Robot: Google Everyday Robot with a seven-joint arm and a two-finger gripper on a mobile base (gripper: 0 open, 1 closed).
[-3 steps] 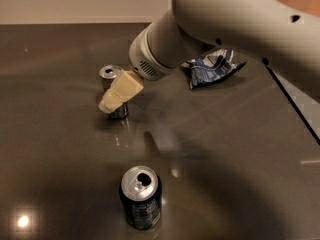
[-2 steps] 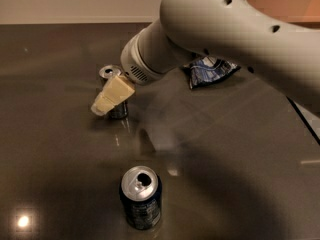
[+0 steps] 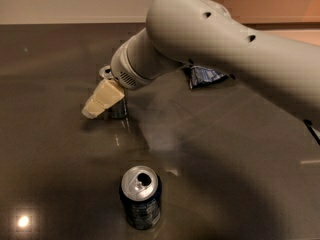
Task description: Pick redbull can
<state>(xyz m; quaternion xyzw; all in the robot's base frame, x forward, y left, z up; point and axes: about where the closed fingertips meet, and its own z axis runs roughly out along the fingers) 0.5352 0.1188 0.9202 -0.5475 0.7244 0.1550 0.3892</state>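
The redbull can (image 3: pixel 119 110) is slim and silver-grey and stands upright on the dark table, left of centre. Only its silver top and lower body show, because my gripper (image 3: pixel 100 103) is in front of it. The gripper, with its cream-coloured tip, sits at the can's left side at mid height, reaching down from the big grey arm (image 3: pixel 210 39) that comes in from the upper right. I cannot tell whether it touches the can.
A wider, shorter dark blue can (image 3: pixel 141 198), opened, stands near the front centre. A crumpled blue-and-white wrapper (image 3: pixel 206 77) lies at the back, partly behind the arm. The table (image 3: pixel 240 159) is dark and glossy.
The arm has swung left and closer to the camera. The gripper has shifted left and lower across the redbull can. The cans and wrapper have not moved.
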